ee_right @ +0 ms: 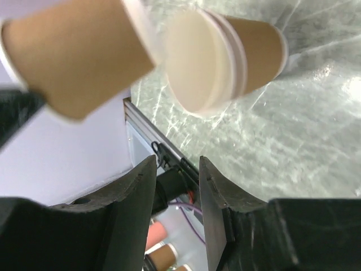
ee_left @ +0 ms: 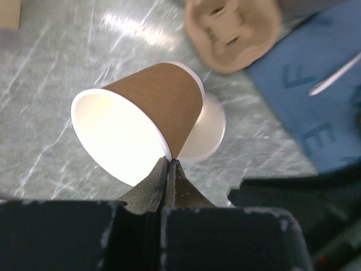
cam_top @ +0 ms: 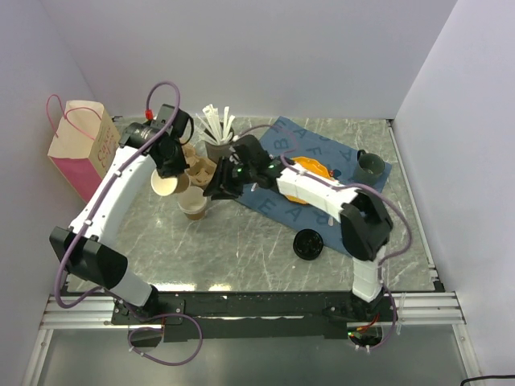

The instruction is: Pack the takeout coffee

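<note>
No kraft cup with a black sip lid shows in any view. My left gripper [cam_top: 170,167] [ee_left: 168,161] is shut on the rim of a lidless paper cup [cam_top: 165,186] [ee_left: 141,124] with a pale inside and holds it tilted above the table. A second lidless paper cup [cam_top: 193,207] [ee_right: 225,53] stands just below and beside it, and shows under the held cup in the left wrist view [ee_left: 210,131]. My right gripper [cam_top: 217,189] [ee_right: 177,165] is open and empty, close to the right of the standing cup. A flat black lid [cam_top: 308,243] lies alone on the table.
A kraft cup carrier [cam_top: 201,166] [ee_left: 231,31] sits behind the cups. A holder of white stirrers [cam_top: 217,133] stands at the back. A blue cloth [cam_top: 322,161] carries an orange item [cam_top: 312,169] and a dark cup [cam_top: 368,165]. A pink and kraft paper bag [cam_top: 80,149] stands far left.
</note>
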